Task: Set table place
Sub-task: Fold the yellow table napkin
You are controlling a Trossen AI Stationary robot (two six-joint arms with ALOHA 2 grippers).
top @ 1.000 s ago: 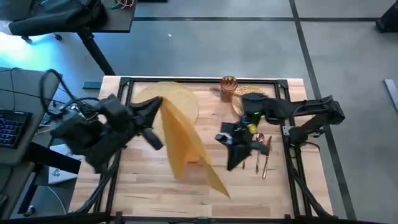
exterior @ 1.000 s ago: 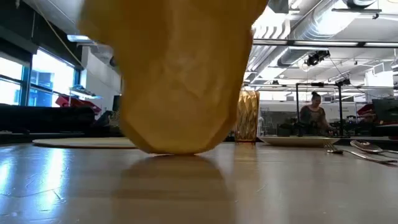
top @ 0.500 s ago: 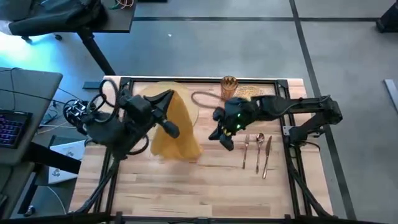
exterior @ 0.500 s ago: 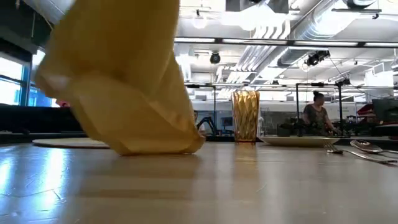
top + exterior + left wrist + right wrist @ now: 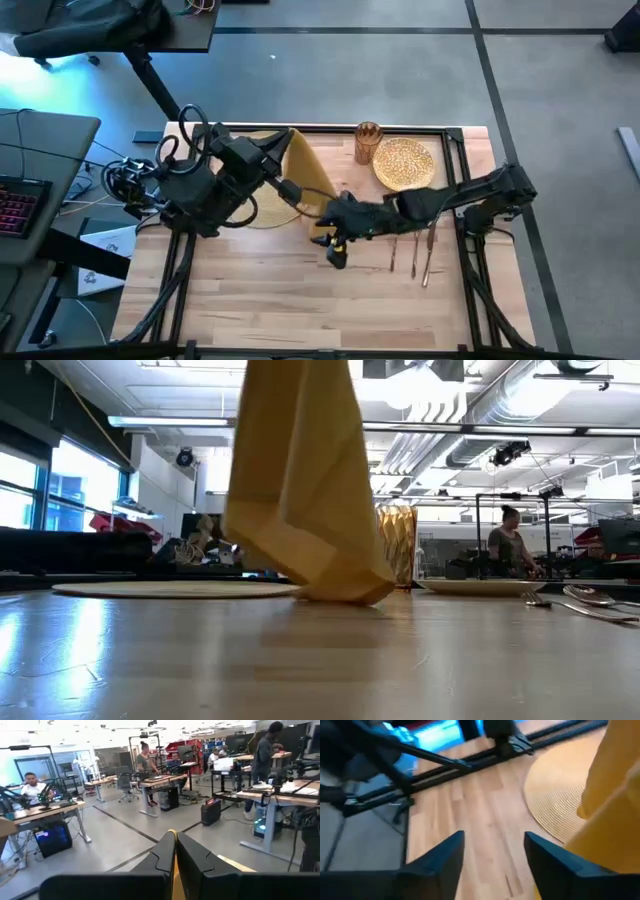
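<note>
Hanging from the left tool [image 5: 283, 186], clamped shut on its upper edge, the mustard-yellow cloth napkin [image 5: 308, 180] touches the light butcher-block wood surface [image 5: 260, 290] with its bottom corner. Under it, near the far left corner, lies the round tan woven placemat [image 5: 170, 589]. The right tool [image 5: 335, 252], fingers [image 5: 440, 862] apart, hovers mid-surface. A faceted amber glass [image 5: 367, 142], gold patterned plate [image 5: 404, 162] and cutlery [image 5: 420, 245] occupy the right side.

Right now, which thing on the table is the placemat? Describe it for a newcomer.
On the wooden table, look to the far-left corner, below the left tool. The placemat is the large flat tan woven disc; unlike the smaller shiny gold plate, it is matte and partly covered by the hanging yellow napkin.
</note>
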